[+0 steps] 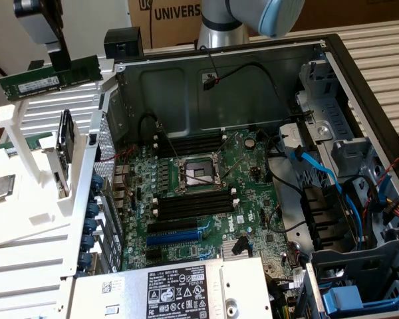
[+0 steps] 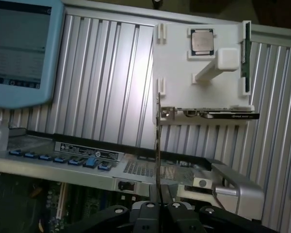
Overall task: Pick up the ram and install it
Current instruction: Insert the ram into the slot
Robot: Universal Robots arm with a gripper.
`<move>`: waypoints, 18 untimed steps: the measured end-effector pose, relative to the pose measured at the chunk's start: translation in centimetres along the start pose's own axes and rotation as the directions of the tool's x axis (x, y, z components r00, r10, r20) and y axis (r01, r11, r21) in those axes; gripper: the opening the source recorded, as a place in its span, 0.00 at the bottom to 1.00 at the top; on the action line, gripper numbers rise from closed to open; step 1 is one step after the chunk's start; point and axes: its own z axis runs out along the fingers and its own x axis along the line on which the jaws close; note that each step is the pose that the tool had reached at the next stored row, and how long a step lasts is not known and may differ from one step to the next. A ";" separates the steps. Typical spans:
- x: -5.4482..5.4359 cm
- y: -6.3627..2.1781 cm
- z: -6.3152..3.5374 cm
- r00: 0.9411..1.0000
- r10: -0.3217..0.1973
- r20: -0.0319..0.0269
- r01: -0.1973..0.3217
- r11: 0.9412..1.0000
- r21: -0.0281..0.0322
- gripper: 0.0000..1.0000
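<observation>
Ram (image 1: 46, 80) is already in your grip: the gripper (image 1: 61, 64) has its fingers pressed together on the stick's upper edge, roughly mid-length. The green board hangs below them, label facing the exterior camera. In the wrist view you see the ram (image 2: 158, 145) edge-on as a thin dark line running straight out from between the finger pads.

The stick is in the air at the exterior view's far left, above the white holder (image 1: 26, 199) and outside the open computer case (image 1: 346, 60). Its long axis runs across the exterior view, rising slightly to the right.

What matters to you is where the memory slots (image 1: 193, 203) lie. They sit on the motherboard (image 1: 253, 193) inside the case, either side of the processor socket (image 1: 198, 174). That puts them to the exterior view's right of the ram, nearer and well below it. Their long axes look roughly parallel to the stick, so by my judgement little rotation separates them, mostly travel across and down.
</observation>
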 end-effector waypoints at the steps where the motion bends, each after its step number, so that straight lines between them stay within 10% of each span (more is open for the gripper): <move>1: 0.0 -0.34 0.00 1.000 0.000 -0.001 0.000 1.000 -0.001 0.12; 18: 1.0 -7.59 -0.04 1.000 0.000 -0.014 0.000 1.000 -0.004 0.12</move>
